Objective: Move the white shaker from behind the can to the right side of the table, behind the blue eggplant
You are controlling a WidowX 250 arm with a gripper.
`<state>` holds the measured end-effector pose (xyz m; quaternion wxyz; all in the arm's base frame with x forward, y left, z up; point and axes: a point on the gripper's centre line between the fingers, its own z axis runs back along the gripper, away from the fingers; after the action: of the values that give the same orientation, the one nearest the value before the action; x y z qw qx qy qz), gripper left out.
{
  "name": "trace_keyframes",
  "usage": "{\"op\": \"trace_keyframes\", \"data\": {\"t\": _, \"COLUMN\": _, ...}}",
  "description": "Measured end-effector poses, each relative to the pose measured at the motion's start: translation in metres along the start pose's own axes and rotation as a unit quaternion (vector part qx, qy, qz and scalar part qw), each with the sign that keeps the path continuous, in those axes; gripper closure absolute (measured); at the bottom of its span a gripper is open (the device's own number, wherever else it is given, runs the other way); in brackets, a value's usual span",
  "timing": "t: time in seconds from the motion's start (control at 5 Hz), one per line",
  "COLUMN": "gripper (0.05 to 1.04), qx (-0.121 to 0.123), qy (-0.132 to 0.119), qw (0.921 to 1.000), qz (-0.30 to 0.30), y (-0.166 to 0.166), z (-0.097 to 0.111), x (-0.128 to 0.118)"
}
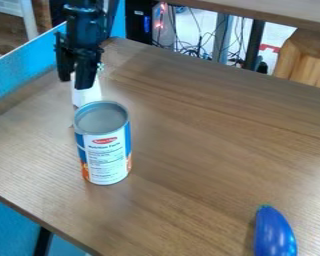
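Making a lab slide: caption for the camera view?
Black pincer by a white object, behind an upright food can; blue eggplant on the same wooden table.

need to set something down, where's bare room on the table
Bare tabletop stretches between the can and the blue eggplant, up to the far edge. Crowded around the can, with the gripper and white object close behind.

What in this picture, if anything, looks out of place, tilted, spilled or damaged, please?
Nothing on the table clearly looks wrong: the can stands upright, with no visible dent or spill. The white object by the gripper is partly hidden, so I cannot judge it. Only the cables behind the table look untidy, lying tangled.
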<state>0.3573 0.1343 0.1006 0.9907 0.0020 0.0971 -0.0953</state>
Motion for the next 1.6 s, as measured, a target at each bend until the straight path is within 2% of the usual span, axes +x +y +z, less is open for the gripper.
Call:
{"op": "trace_keyframes", "data": {"t": 0.2, "gripper": 0.460, "qx": -0.047, "qy": -0.025, "qw": 0.9985, "qz": -0.012, "y": -0.005, "z": 0.014, "x": -0.009}}
{"op": "trace_keyframes", "data": {"t": 0.4, "gripper": 0.460, "qx": -0.050, "qy": -0.075, "qw": 0.9959, "qz": -0.007, "y": -0.006, "z": 0.046, "x": -0.020}}
{"op": "trace_keyframes", "data": {"t": 0.6, "gripper": 0.460, "qx": -0.031, "qy": -0.120, "qw": 0.9923, "qz": 0.005, "y": -0.015, "z": 0.073, "x": -0.032}}
{"op": "trace_keyframes", "data": {"t": 0.8, "gripper": 0.460, "qx": -0.007, "qy": -0.161, "qw": 0.9867, "qz": -0.020, "y": -0.052, "z": 0.094, "x": -0.029}}
{"op": "trace_keyframes", "data": {"t": 1.0, "gripper": 0.460, "qx": -0.018, "qy": -0.189, "qw": 0.9782, "qz": -0.083, "y": -0.104, "z": 0.098, "x": -0.017}}
{"op": "trace_keyframes", "data": {"t": 1.2, "gripper": 0.460, "qx": -0.029, "qy": -0.213, "qw": 0.9719, "qz": -0.097, "y": -0.154, "z": 0.113, "x": -0.024}}
{"op": "trace_keyframes", "data": {"t": 1.4, "gripper": 0.460, "qx": -0.028, "qy": -0.218, "qw": 0.9665, "qz": -0.133, "y": -0.206, "z": 0.119, "x": -0.022}}
{"op": "trace_keyframes", "data": {"t": 1.6, "gripper": 0.460, "qx": 0.010, "qy": -0.193, "qw": 0.9641, "qz": -0.182, "y": -0.254, "z": 0.103, "x": -0.014}}
